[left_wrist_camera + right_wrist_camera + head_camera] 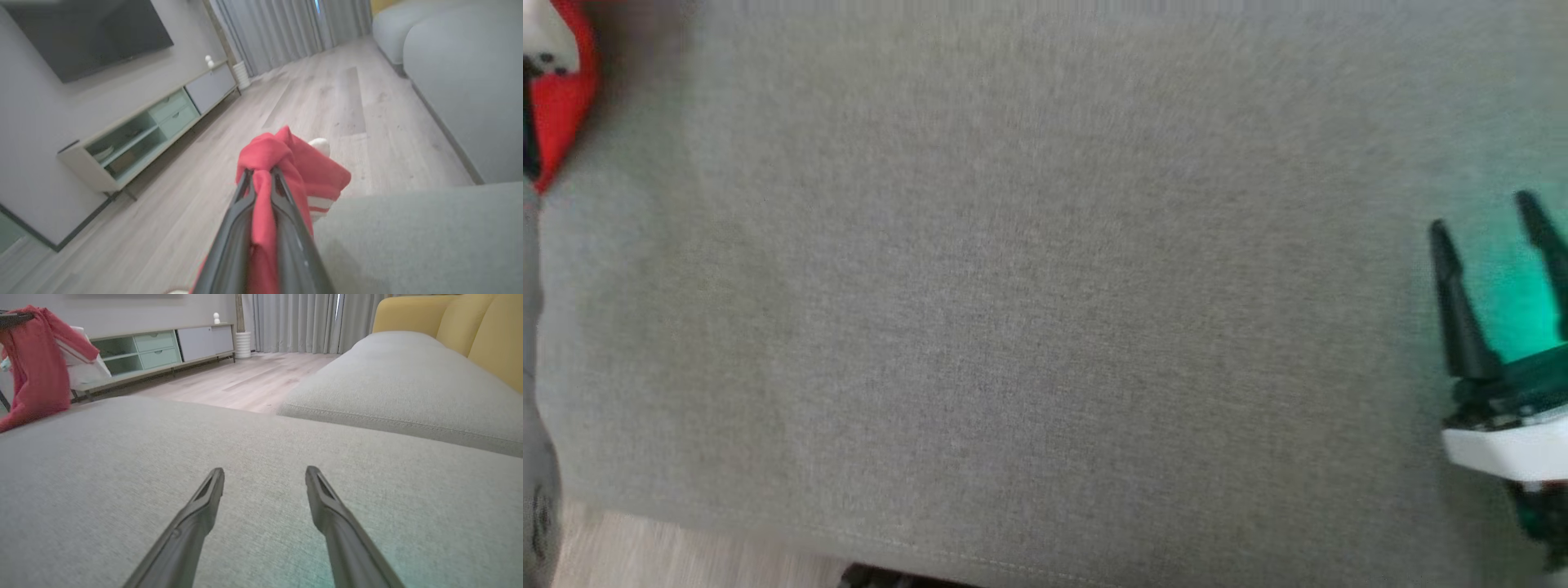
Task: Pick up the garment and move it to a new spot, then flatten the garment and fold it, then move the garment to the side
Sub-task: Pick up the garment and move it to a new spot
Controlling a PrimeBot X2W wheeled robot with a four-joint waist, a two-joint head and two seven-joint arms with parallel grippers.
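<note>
The garment (294,163) is red cloth with white stripes at one edge. My left gripper (261,171) is shut on a bunched fold of it, and the rest hangs down over the wooden floor just off the grey cushion's edge. The head view catches the garment (564,106) in the top left corner. From the right wrist view the garment (36,371) dangles at the far left, above the cushion. My right gripper (1482,216) hovers low over the cushion at the right, open, with nothing between the fingers; the right wrist view shows this same gripper (265,471) spread wide.
A wide grey sofa cushion (1013,327) lies before me. A second grey cushion (388,375) and a yellow backrest (470,326) stand to the right. Wooden floor (327,102), a low TV cabinet (143,134) and grey curtains (278,32) lie beyond.
</note>
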